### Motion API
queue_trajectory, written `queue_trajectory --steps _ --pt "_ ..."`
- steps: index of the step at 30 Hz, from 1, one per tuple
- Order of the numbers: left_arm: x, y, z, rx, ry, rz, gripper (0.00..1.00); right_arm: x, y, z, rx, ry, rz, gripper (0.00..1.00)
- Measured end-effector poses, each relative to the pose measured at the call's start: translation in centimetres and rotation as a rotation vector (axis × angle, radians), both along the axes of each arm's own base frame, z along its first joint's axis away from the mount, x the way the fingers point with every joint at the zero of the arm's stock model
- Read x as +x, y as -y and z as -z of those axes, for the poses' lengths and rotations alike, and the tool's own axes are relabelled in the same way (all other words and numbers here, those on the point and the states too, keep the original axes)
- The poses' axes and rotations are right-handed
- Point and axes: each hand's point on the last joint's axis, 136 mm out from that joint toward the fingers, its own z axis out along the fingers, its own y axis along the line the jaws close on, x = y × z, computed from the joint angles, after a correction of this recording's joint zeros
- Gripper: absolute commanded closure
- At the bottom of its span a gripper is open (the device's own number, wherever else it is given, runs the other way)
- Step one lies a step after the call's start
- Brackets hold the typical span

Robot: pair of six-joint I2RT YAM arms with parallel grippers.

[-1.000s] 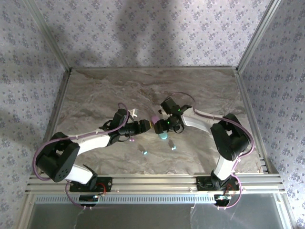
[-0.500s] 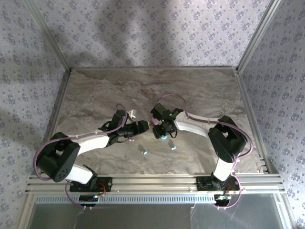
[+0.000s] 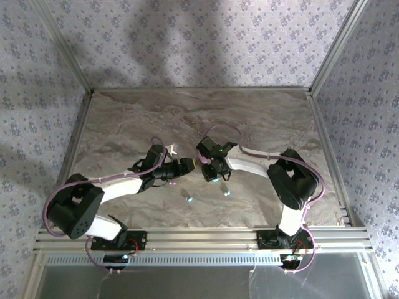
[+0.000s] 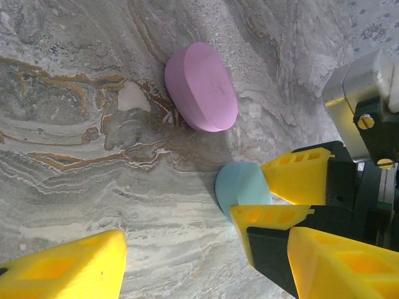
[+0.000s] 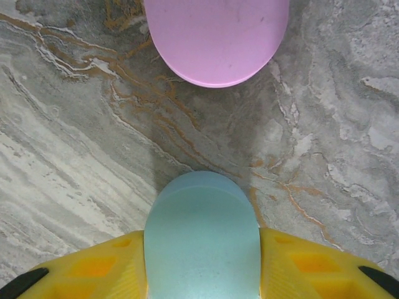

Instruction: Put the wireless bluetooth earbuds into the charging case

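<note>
Since the earlier frame, the right gripper has narrowed and now straddles the teal case. The left gripper stays open, near the pink case

The marble table carries a pink case, a teal case and two teal earbuds

Top view high, looking down; both wrist views close, sharing pink case, teal case.
</note>
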Motion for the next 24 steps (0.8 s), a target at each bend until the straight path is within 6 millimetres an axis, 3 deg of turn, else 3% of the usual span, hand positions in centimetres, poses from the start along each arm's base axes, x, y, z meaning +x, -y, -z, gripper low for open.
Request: queue_trajectory --steps 11,19,24 --pt "0.1 0.3 -0.3 -0.023 0.007 0.004 0.37 -0.1 -0.2 -0.5 0.040 -0.018 0.017 0.55" --pt "-0.8 1.9 1.2 -0.084 -0.044 0.037 0.40 0.8 0.4 -3.0 0.264 -0.054 0.121 0.55" --pt "-1.1 3.6 2.0 -0.144 -0.075 0.061 0.39 0.9 1.2 -2.7 0.409 -0.138 0.217 0.55"
